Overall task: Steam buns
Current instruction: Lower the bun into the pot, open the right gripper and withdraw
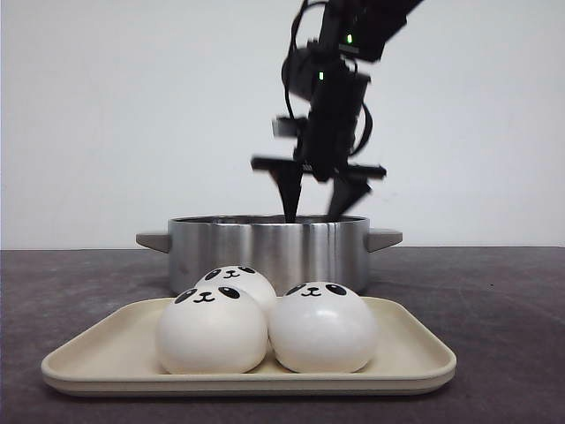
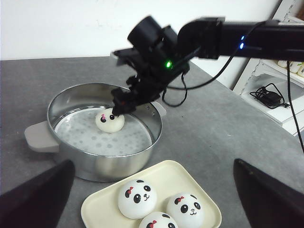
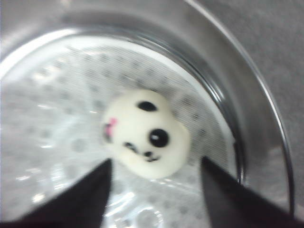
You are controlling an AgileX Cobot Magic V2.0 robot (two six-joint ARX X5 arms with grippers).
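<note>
The big steel steamer pot (image 1: 269, 247) has one panda bun (image 2: 109, 120) lying on its holey tray, the right gripper (image 1: 320, 193) hangs spread wide just above it, so next I think the gripper leaves the pot.

a steel pot (image 1: 265, 243) with two grey side handles stands on a dark grey table (image 1: 494, 300), a white dotted steamer sheet (image 2: 102, 135) lying flat in its bottom. just in front of the pot sits a cream tray (image 1: 415, 358) with a raised rim. off to one side, white shelves (image 2: 285, 90) hold a black cable (image 2: 267, 96).
</note>
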